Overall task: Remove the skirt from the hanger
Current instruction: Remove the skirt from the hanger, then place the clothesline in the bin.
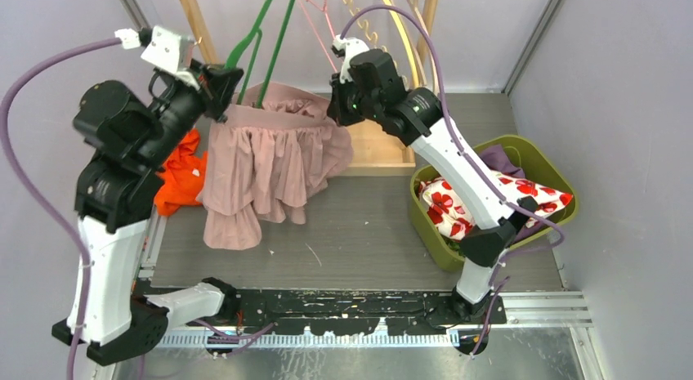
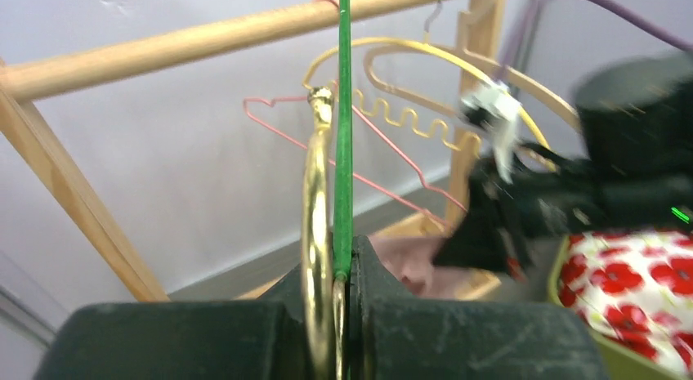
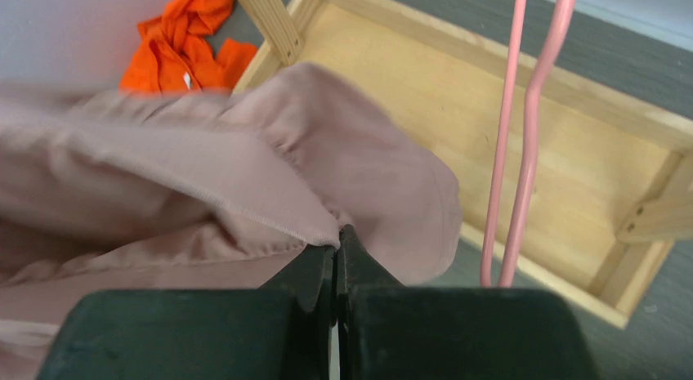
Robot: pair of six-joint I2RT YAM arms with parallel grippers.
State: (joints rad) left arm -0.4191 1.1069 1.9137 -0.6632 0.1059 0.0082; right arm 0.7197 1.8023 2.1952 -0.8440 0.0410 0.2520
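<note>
A dusty pink ruffled skirt (image 1: 266, 163) hangs from a green hanger (image 1: 266, 37) held off the wooden rack. My left gripper (image 1: 222, 79) is shut on the green hanger (image 2: 342, 135) at its neck; a gold hanger loop (image 2: 315, 200) lies against the jaws too. My right gripper (image 1: 337, 106) is shut on the skirt's waistband edge (image 3: 278, 208) at its right end. The skirt's lower part hangs above the grey table (image 1: 359, 233).
A wooden rack (image 1: 196, 24) with pink (image 3: 523, 135) and gold (image 2: 425, 61) hangers stands at the back, over a wooden base tray (image 3: 572, 151). An orange cloth (image 1: 180, 176) lies at left. A green bin (image 1: 564, 184) with poppy-print cloth (image 1: 445, 204) sits at right.
</note>
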